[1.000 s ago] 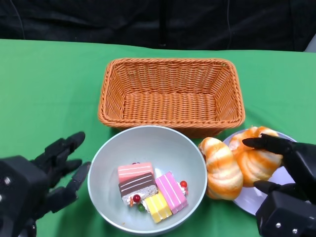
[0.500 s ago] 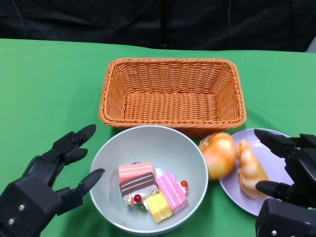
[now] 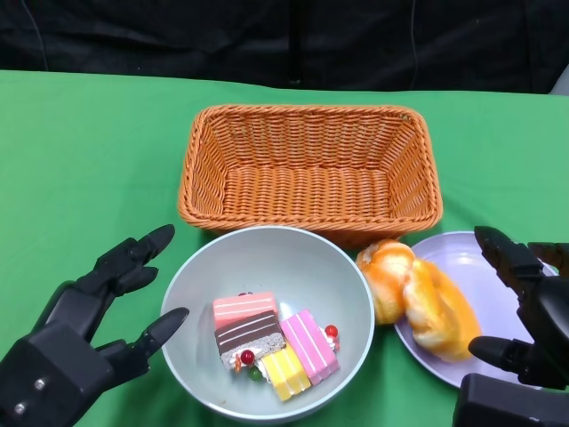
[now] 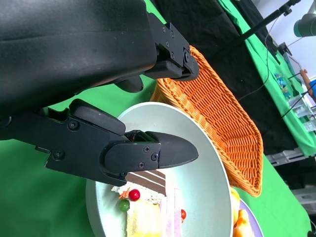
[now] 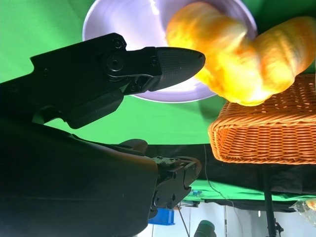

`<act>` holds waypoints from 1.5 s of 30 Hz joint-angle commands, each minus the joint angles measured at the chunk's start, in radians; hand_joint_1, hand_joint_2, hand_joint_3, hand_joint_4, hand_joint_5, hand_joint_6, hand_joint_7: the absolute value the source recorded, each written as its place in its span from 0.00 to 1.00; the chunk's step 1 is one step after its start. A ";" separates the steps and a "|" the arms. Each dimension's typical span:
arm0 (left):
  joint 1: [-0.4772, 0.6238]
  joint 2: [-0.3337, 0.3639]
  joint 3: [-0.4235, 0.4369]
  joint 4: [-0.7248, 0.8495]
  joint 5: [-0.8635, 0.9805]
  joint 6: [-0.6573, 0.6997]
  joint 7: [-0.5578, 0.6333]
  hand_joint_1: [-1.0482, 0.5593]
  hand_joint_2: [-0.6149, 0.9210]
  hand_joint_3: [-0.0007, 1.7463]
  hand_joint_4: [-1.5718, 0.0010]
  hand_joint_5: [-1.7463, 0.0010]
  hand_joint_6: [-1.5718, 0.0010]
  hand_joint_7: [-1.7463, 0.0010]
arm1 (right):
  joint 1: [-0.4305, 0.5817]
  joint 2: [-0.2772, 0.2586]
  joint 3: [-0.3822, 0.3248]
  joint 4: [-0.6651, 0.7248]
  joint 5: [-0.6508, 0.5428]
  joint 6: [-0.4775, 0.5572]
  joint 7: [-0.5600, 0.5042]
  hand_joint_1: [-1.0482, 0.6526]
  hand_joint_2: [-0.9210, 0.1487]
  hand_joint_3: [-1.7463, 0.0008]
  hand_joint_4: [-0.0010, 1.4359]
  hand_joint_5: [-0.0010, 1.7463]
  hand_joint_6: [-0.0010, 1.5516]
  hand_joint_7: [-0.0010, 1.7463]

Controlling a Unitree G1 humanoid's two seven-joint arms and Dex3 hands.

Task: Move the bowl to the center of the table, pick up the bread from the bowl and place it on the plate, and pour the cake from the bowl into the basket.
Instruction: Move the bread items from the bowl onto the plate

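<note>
Left fingers [image 3: 147, 245] are spread wide with nothing in them. The left hand [image 3: 84, 320] sits just beside the bowl [image 3: 267, 258] on its left rim side, thumb tip almost at the rim, which looks to me like lining up a grab for the pour.

Right fingers [image 3: 502, 253] are also apart and empty. The right hand [image 3: 524, 329] hovers over the near right edge of the plate [image 3: 476, 267] by the counter's right edge, so my guess is the bread is still on its to-do list.

The bread [image 3: 422, 298], two orange rolls, lies half on the plate's left rim, the left roll hanging over onto the green counter [image 3: 89, 160] and nearly touching the bowl.

Cake pieces [image 3: 267, 334] sit in the bowl's near half. The basket [image 3: 311, 169] is just behind the bowl, mid-counter, so only a short tip forward is needed.
</note>
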 commanded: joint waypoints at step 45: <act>0.031 0.008 -0.016 -0.024 0.055 -0.056 -0.002 0.26 1.00 0.26 1.00 0.54 0.81 0.99 | -0.226 0.033 0.152 0.304 0.002 -0.245 -0.210 0.23 0.00 0.94 0.12 0.39 0.21 0.05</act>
